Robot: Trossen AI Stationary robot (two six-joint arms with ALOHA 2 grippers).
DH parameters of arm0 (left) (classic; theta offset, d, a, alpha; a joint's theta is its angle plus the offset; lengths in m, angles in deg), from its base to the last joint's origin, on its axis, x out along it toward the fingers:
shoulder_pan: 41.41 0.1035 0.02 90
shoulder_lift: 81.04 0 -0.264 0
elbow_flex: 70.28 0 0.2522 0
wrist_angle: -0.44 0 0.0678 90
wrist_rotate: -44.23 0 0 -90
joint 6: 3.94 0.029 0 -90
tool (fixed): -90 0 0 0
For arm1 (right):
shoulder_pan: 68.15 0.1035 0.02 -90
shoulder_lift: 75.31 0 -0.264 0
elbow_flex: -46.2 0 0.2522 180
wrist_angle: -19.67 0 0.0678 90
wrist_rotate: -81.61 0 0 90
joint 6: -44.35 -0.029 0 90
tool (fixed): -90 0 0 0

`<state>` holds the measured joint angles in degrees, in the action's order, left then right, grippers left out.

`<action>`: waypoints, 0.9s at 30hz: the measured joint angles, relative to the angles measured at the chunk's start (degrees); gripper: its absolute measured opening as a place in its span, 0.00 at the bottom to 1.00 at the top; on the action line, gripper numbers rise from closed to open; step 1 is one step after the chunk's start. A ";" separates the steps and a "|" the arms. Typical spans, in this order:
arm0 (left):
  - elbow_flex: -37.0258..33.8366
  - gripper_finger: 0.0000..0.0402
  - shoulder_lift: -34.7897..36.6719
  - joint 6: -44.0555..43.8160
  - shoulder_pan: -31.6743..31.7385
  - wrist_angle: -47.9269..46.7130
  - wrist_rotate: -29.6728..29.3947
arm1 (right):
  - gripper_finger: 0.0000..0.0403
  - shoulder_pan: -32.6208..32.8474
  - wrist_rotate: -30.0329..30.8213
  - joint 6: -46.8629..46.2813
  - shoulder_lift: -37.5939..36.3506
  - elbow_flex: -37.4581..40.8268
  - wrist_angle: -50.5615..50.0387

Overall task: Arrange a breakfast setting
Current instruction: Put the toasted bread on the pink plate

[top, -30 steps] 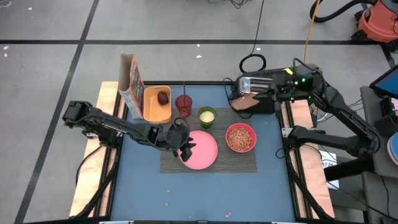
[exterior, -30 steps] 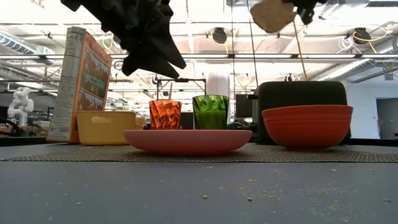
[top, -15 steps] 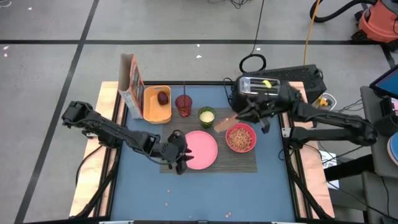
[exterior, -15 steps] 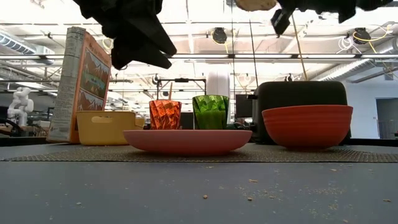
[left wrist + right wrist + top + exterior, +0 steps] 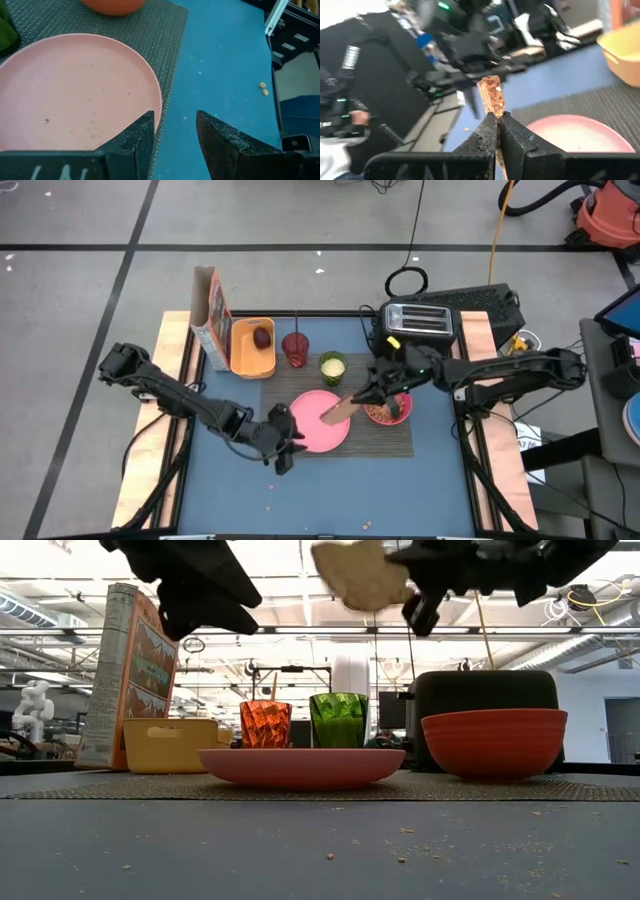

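My right gripper [image 5: 362,394] is shut on the brown toast slice [image 5: 340,409] and holds it in the air over the right rim of the flat pink plate [image 5: 312,425]. The plate rests on the dark woven placemat [image 5: 385,438]. The pink-red bowl [image 5: 380,415] with cereal sits to the right of the plate, partly under my right arm. The red tumbler [image 5: 296,348] and the green cup [image 5: 333,366] stand behind the plate. The dark-red fruit [image 5: 262,337] lies in a yellow tub [image 5: 252,358]. My left gripper [image 5: 282,452] is open and empty by the plate's near left rim. My right gripper pinches one end of the toast slice [image 5: 494,106] between its two fingers. The fingers come from the table's right. The rest of the slice sticks out past the fingertips toward the left. The toast [image 5: 362,575] is lifted clear, high above the plate [image 5: 300,765].
A black toaster [image 5: 418,325] stands at the far right. A cereal box [image 5: 210,315] stands upright at the far left beside the yellow tub. Crumbs lie on the blue table top [image 5: 330,490] toward the near edge.
My right gripper has carried the toast from above the toaster toward the table's left and near side, and now stands over the plate's right rim. My left gripper has drawn back from over the plate toward the near edge.
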<state>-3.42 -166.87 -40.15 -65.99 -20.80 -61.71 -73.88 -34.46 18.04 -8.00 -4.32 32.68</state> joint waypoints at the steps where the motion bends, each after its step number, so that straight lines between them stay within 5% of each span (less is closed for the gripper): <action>1: 0.00 0.38 0.00 0.01 -0.31 0.01 0.00 | 0.02 0.52 1.01 -0.02 1.01 0.00 -0.03; 27: 0.00 0.38 0.00 0.15 -1.40 0.03 -0.01 | 0.02 5.87 7.40 -0.02 21.14 0.00 12.47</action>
<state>-3.42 -166.87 -39.99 -67.38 -20.77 -61.72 -68.01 -27.06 18.02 13.14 -4.32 45.16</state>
